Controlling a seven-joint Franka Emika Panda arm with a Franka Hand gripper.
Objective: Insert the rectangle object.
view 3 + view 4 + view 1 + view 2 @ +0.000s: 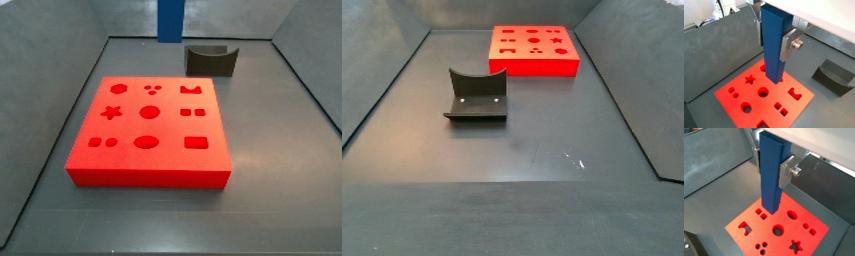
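Note:
The rectangle object, a tall blue bar [774,30], hangs upright between my gripper's fingers [786,49]. My gripper [773,47] is shut on it near its upper part; both wrist views show this [771,170]. The bar's [770,193] lower end hangs above the big red block with shaped holes [734,95], near one of its edges, apart from its top [814,230]. In a side view only the bar's lower part [171,20] shows above the far end of the red block [171,128]; the gripper is cut off there.
A dark grey block with a curved notch [211,60] stands on the floor beyond the red block [533,62]; it also shows in a wrist view [834,76] and a side view [476,95]. Grey walls enclose the floor [516,150].

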